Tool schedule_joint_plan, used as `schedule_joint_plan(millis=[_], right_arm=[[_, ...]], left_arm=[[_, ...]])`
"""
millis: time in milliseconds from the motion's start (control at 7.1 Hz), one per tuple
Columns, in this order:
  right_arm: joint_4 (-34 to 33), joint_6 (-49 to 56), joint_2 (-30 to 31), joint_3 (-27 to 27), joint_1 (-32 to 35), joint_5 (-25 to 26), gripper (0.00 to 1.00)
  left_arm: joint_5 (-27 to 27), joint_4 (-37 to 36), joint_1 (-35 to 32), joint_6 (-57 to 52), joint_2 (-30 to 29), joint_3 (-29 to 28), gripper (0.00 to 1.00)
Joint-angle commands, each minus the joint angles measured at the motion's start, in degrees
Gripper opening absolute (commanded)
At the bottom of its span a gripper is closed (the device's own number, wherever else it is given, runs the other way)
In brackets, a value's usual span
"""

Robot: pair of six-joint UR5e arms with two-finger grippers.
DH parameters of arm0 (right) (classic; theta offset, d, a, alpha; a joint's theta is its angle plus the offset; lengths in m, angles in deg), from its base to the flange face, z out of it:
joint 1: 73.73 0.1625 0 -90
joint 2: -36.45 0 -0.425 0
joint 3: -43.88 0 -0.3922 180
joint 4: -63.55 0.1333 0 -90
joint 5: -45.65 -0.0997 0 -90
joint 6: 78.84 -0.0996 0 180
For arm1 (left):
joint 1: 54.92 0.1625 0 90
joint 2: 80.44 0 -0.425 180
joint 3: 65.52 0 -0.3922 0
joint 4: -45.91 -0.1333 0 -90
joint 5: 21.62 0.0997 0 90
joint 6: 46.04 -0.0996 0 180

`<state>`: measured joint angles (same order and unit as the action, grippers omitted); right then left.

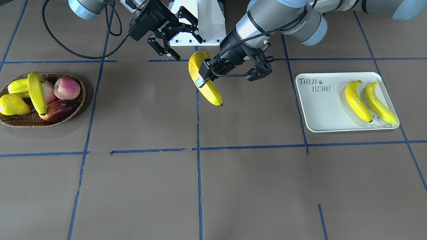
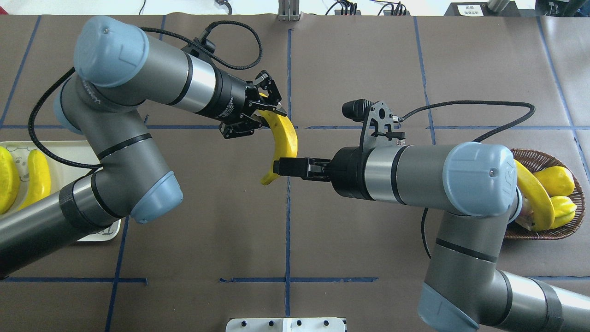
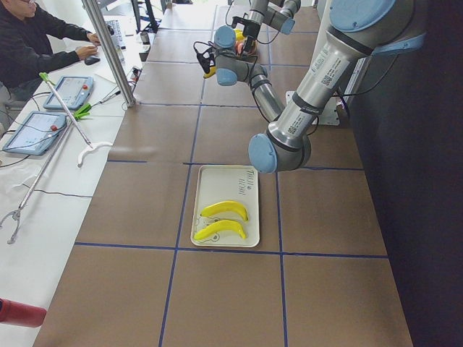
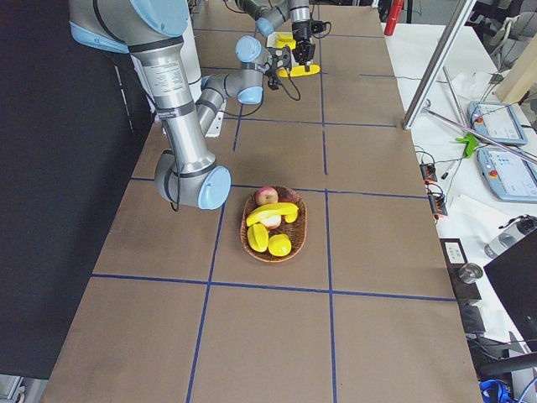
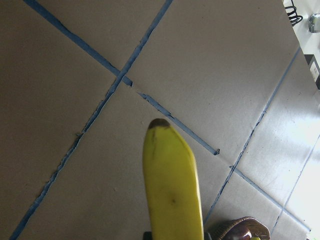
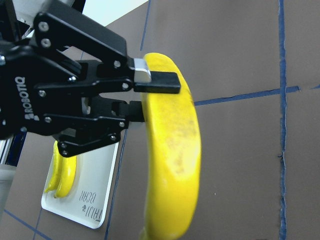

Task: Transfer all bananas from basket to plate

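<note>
Closest to the left wrist camera, filling the lower centre of its frame, is a long curved bright yellow banana (image 5: 172,185) with a dark tip, held in the air above the brown blue-taped table (image 1: 233,186). In the front-facing view it sits at upper centre, with the left gripper (image 1: 202,77) clamped across its upper middle. The right gripper (image 1: 186,46), just up and left of it, has its jaws spread and holds nothing; it seems clear of the fruit. Two more bananas (image 1: 357,101) lie side by side on the pale cream rectangular plate (image 1: 320,110) at right. A fourth yellow banana (image 1: 36,93) rests across other fruit in the shallow brown wicker basket (image 1: 78,106) at left. I judge the held banana light and stiff, but smooth-skinned and curved, so it could swivel or slide between narrow pads. A hold near the middle looks safest, and a low, gentle set-down beside the pair should keep it from rolling.
</note>
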<state>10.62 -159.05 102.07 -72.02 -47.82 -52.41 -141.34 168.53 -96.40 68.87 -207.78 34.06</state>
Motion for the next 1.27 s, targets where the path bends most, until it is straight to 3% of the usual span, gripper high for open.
schedule_joint_plan(millis=[0,282,563,985,1126], right_arm=[[-0.24,0.14,1.52,0.06,0.98,-1.69,1.0],[-6.88,0.75,3.38,-1.51,8.86,-8.52,1.0],[-11.3,0.84,3.56,-1.79,12.23,-11.8,1.0],[-13.77,1.28,3.29,-1.44,13.29,-11.63,1.0],[-13.86,1.54,3.47,-1.26,13.64,-11.63,1.0]], left_arm=[[-7.58,-3.95,-6.46,-8.49,7.4,0.69,0.0],[-8.34,-6.69,-11.68,-24.66,17.93,1.49,0.0],[-6.76,-6.26,-11.6,-31.56,31.3,1.93,0.0],[-0.1,-6.34,-11.43,-38.07,38.91,1.32,0.0],[2.71,-6.6,-11.08,-38.18,38.91,0.19,0.08]])
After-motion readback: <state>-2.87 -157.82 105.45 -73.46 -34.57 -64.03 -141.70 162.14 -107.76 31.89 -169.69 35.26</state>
